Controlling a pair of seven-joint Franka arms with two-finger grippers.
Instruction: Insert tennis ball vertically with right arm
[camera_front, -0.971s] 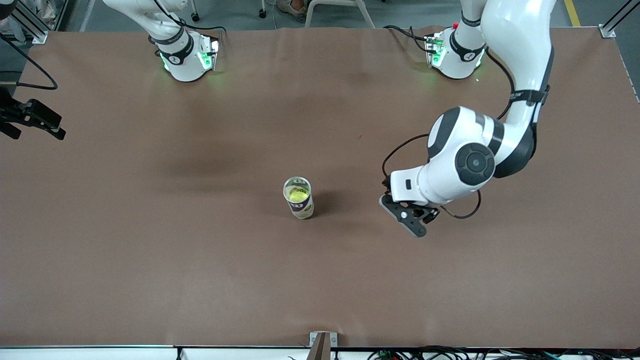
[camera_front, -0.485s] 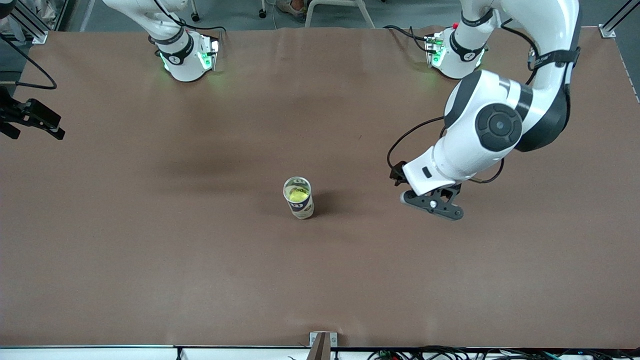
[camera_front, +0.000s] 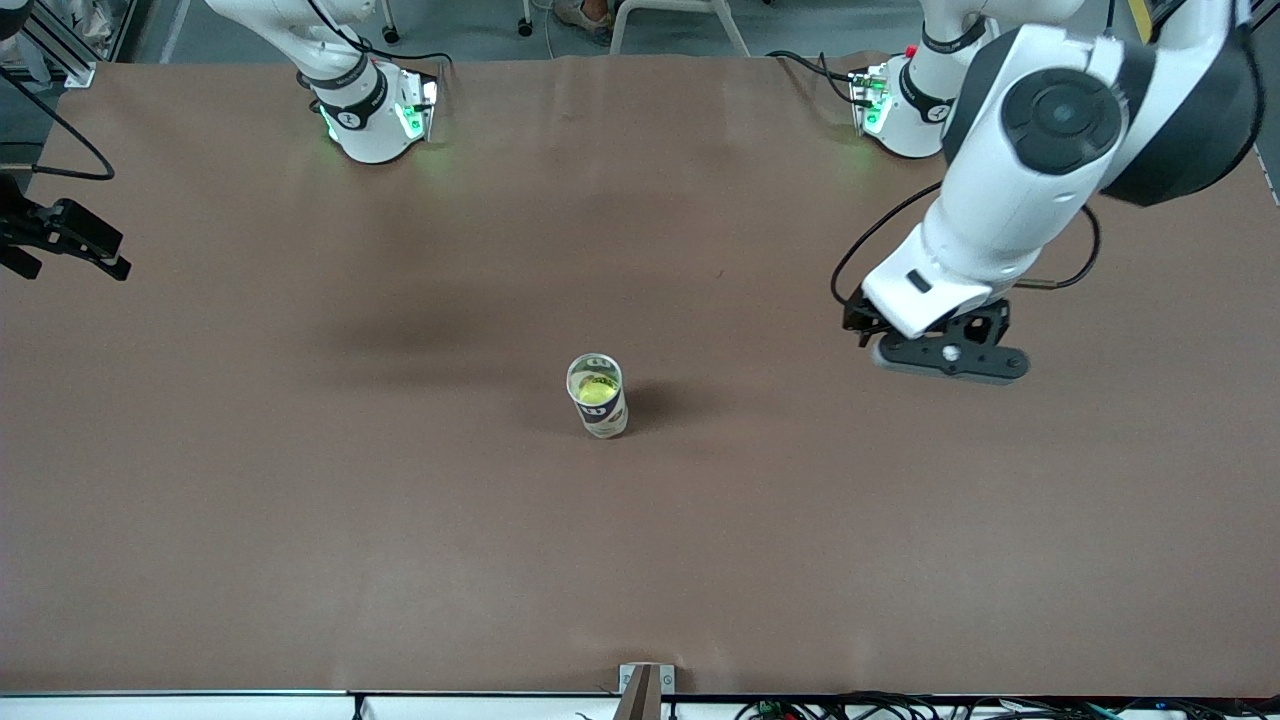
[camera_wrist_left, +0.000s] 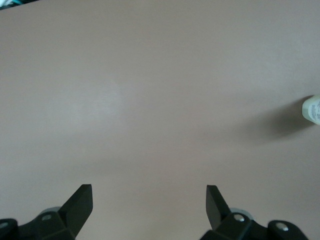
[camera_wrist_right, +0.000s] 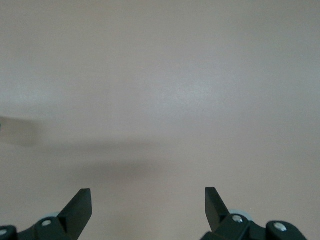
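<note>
A clear tennis ball can stands upright near the middle of the table. A yellow-green tennis ball sits inside it. The can's edge also shows in the left wrist view. My left gripper is open and empty, up in the air over bare table toward the left arm's end, well away from the can. In the left wrist view it has nothing between its fingers. My right gripper is open and empty over bare table. A black part at the right arm's end looks like it.
The brown table bears nothing else. The two arm bases stand along its edge farthest from the front camera. A small bracket sits at the nearest edge.
My left arm has risen and swung away from the can toward its own end of the table, turning its gripper. The can, the ball and the right arm have not moved.
</note>
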